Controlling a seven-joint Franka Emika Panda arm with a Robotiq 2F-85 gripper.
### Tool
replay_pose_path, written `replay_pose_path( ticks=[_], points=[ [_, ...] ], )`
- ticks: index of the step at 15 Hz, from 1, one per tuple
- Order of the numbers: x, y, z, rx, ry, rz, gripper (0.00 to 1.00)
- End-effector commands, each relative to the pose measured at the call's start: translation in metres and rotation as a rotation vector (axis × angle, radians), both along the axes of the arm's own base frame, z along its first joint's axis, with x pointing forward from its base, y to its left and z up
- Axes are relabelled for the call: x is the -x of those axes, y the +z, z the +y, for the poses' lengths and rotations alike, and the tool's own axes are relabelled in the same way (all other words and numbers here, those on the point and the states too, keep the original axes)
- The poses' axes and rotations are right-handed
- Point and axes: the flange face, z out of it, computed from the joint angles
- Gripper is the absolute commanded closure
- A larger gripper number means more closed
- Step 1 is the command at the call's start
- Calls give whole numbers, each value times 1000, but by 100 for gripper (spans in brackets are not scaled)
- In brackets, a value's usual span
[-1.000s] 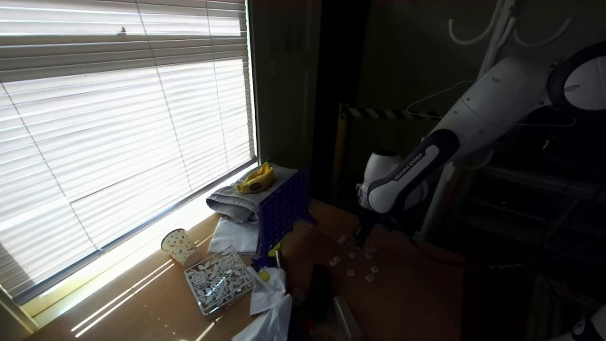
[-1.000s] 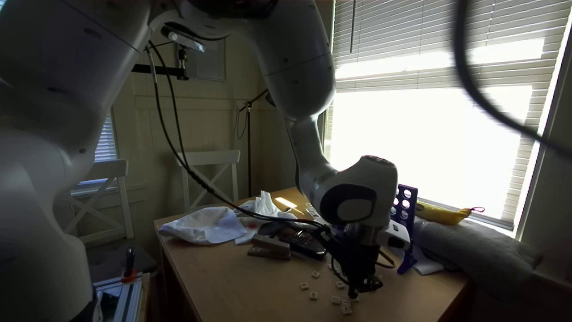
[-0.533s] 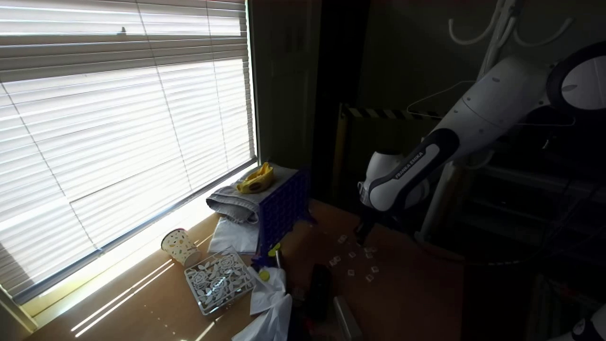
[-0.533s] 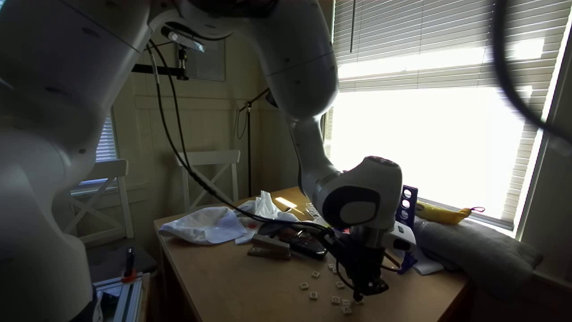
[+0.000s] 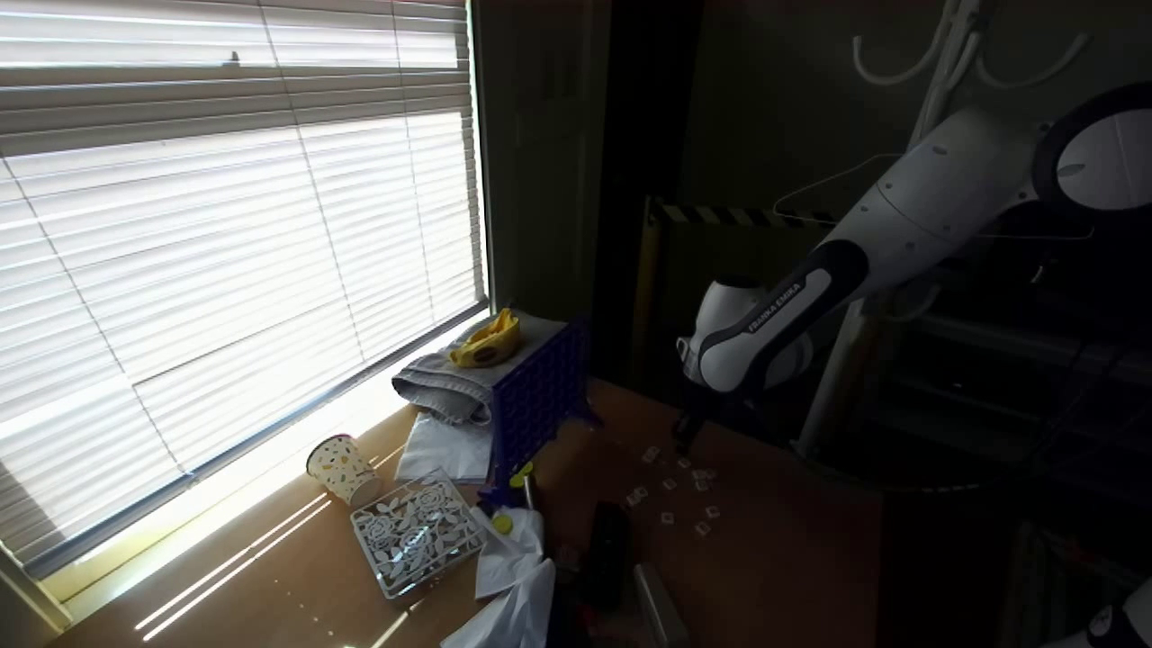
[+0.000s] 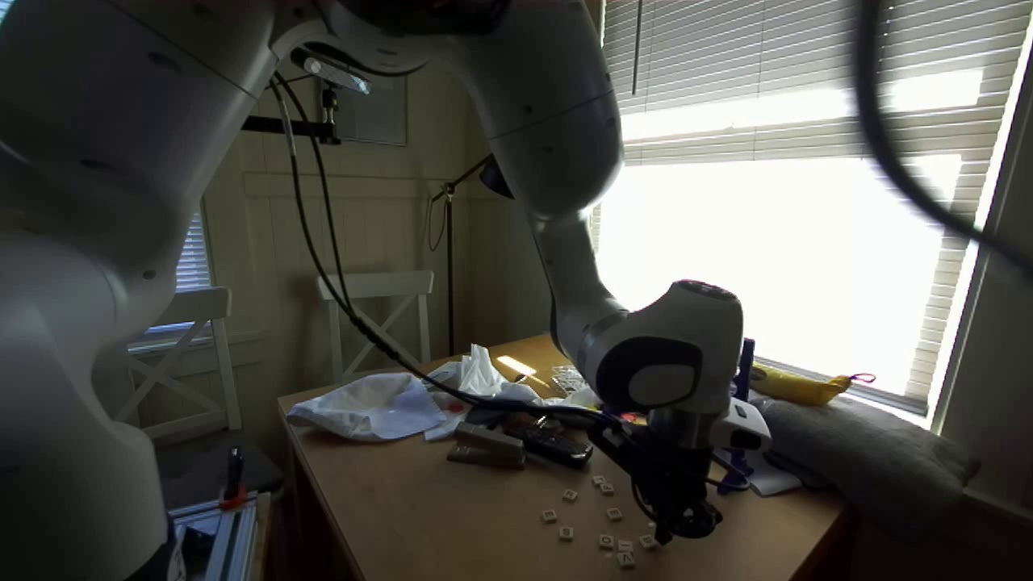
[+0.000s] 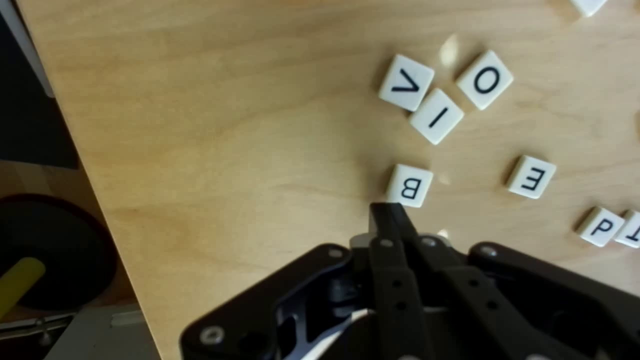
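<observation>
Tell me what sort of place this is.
Probably a room in a home, perhaps a dining area: white chairs, window blinds and letter tiles on a wood-topped table suggest it.

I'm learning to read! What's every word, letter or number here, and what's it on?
"FRANKA EMIKA": robot arm
"V" tile
"I" tile
"O" tile
"B" tile
"E" tile
"P" tile
"T" tile, partly cut off
Other tiles: too small, blurred or cut off to read surely.

Daylight is glaring whitely through the blinds [image 5: 252, 261] in both exterior views. Streaks [image 5: 232, 560] are striping the counter [image 5: 306, 562] in an exterior view, its right side lying in gloom. A near cable [image 6: 869, 97] is blurring. Wrist-view tiles [image 7: 437, 116] are casting soft shadows leftward.
</observation>
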Motion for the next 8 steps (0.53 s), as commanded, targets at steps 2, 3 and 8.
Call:
replay_pose_path(
  ticks=[2, 3, 8],
  points=[
    [-2, 2, -2, -6, 40, -12, 100],
    [0, 3, 1, -11, 43, -11, 100],
    [8, -2, 9, -26, 39, 15, 100]
  ],
)
